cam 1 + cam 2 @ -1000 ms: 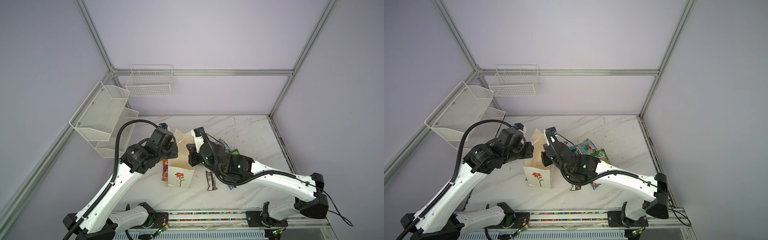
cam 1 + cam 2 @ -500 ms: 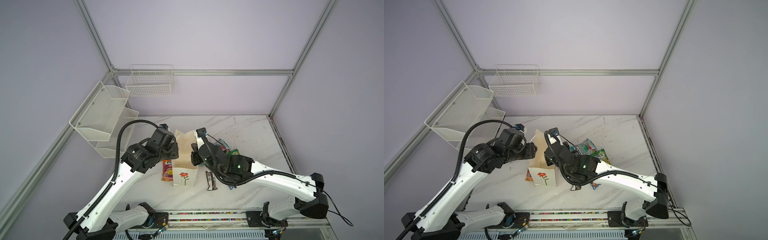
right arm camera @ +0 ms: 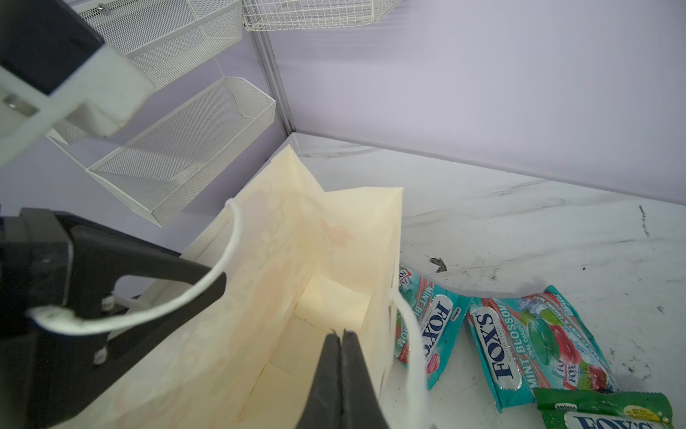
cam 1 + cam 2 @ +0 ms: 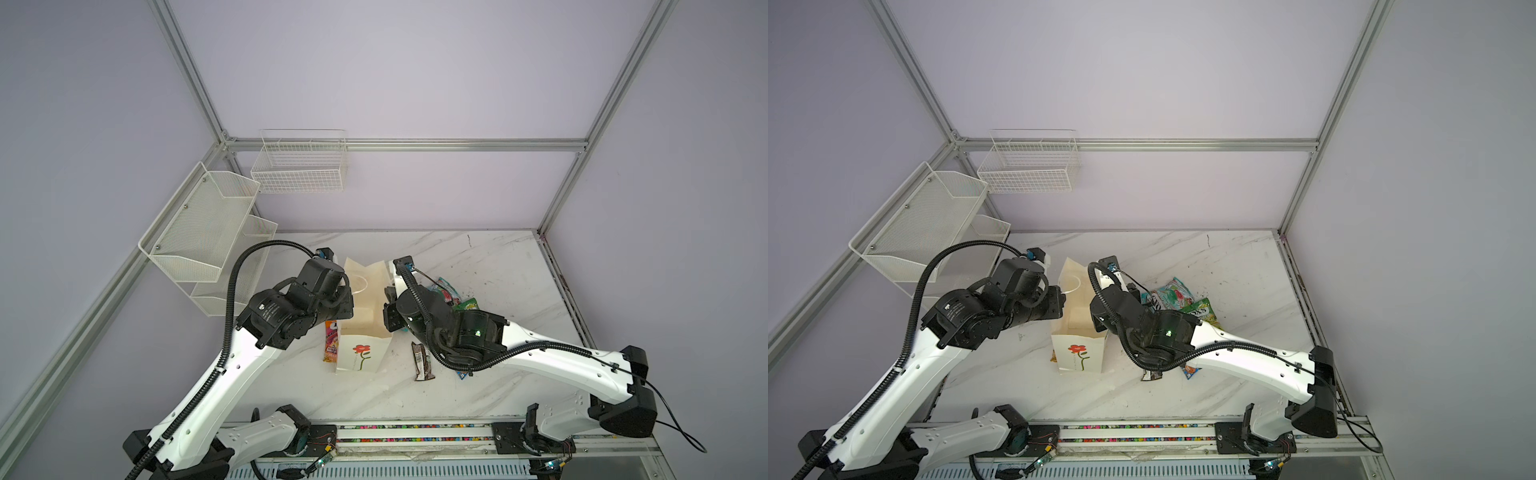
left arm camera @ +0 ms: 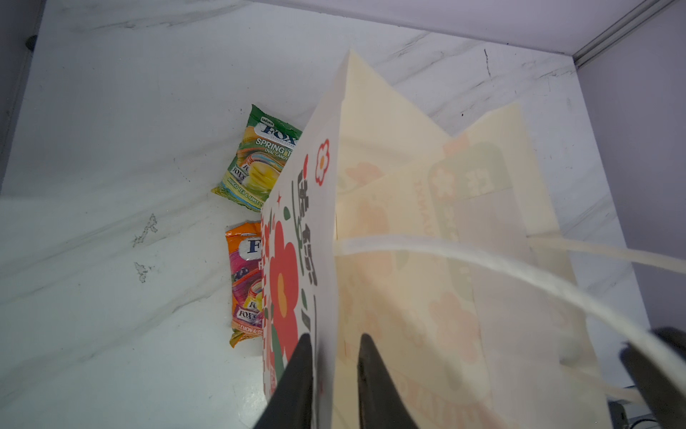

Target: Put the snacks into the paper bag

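Note:
The cream paper bag point(image 4: 360, 353) point(image 4: 1077, 353) stands upright and open mid-table. My left gripper point(image 5: 330, 340) is closing on its left wall point(image 5: 326, 260), one finger outside, one inside. My right gripper point(image 3: 339, 333) is shut, holding nothing, with its tips inside the bag's mouth by the right wall point(image 3: 382, 260). A green packet point(image 5: 260, 163) and an orange-purple packet point(image 5: 245, 282) lie left of the bag. Two teal packets point(image 3: 427, 327) point(image 3: 531, 341) and a green one point(image 3: 601, 408) lie to its right. The dark brown bar point(image 4: 422, 360) and a blue packet point(image 4: 1190, 371) lie under the right arm.
White wire baskets point(image 4: 203, 232) point(image 4: 301, 166) hang on the walls at the back left, above the table point(image 4: 478, 257). Aluminium frame posts point(image 4: 557, 199) stand at the corners. A rail point(image 4: 415, 432) with both arm bases runs along the front edge.
The bag's front swayed slightly to the right and came back. My right wrist shifted a little to the right. The packets on the table have not moved.

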Available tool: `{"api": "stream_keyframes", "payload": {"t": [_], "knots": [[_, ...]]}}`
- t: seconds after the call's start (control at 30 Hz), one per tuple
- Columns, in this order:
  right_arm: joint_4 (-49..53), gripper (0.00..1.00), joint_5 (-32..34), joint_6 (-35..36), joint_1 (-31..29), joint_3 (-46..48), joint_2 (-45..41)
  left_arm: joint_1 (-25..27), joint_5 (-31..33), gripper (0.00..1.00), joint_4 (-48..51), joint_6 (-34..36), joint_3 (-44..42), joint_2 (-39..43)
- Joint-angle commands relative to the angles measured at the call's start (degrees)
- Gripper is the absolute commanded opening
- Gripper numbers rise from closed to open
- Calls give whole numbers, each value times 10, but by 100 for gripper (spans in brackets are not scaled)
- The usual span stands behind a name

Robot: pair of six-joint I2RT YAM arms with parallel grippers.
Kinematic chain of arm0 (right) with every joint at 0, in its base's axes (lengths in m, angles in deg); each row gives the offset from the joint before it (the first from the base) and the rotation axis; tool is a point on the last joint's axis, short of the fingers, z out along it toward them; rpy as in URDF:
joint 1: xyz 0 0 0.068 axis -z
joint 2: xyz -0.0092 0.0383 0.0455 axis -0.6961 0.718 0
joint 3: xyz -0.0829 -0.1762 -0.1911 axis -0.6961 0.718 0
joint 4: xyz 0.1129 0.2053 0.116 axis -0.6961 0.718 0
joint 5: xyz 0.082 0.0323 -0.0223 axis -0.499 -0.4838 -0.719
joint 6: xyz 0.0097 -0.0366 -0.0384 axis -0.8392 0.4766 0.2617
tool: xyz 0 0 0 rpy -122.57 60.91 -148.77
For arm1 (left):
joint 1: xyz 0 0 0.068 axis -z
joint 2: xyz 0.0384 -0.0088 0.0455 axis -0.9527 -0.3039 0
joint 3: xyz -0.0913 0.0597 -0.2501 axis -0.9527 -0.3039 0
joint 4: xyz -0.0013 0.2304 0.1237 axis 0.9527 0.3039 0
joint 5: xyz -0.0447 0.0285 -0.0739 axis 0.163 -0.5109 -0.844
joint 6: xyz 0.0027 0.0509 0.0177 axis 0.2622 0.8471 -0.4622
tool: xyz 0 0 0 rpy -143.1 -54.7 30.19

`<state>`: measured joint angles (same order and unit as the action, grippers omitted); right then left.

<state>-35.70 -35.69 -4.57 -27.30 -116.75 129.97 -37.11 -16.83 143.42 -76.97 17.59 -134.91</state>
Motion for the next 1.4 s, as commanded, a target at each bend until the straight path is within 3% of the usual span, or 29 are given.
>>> {"api": "stream_keyframes", "payload": {"t": [0.0, 0.1, 0.5, 0.67, 0.93, 1.23, 1.37], "knots": [[11, 0, 15, -7, -4, -14, -8, -3, 0, 12, -9, 4, 35, 7], [13, 0, 17, -6, -4, -14, -8, -4, 1, 0, -9, 6, 35, 9], [9, 0, 8, -6, -5, -5, -14, -3, -4, 0, -15, 20, 55, 8], [-7, 30, -10, 1, -4, 10, -35, -3, -10, 0, -28, 29, 54, 15], [-31, 34, -42, 7, -5, 31, -72, -4, -74, 0, -106, 61, 11, 47], [-61, 34, -70, 9, -5, 55, -97, -4, -162, 16, -210, 100, -63, 93], [-72, 33, -86, 10, -4, 64, -109, -3, -189, 17, -234, 105, -80, 104]]}}
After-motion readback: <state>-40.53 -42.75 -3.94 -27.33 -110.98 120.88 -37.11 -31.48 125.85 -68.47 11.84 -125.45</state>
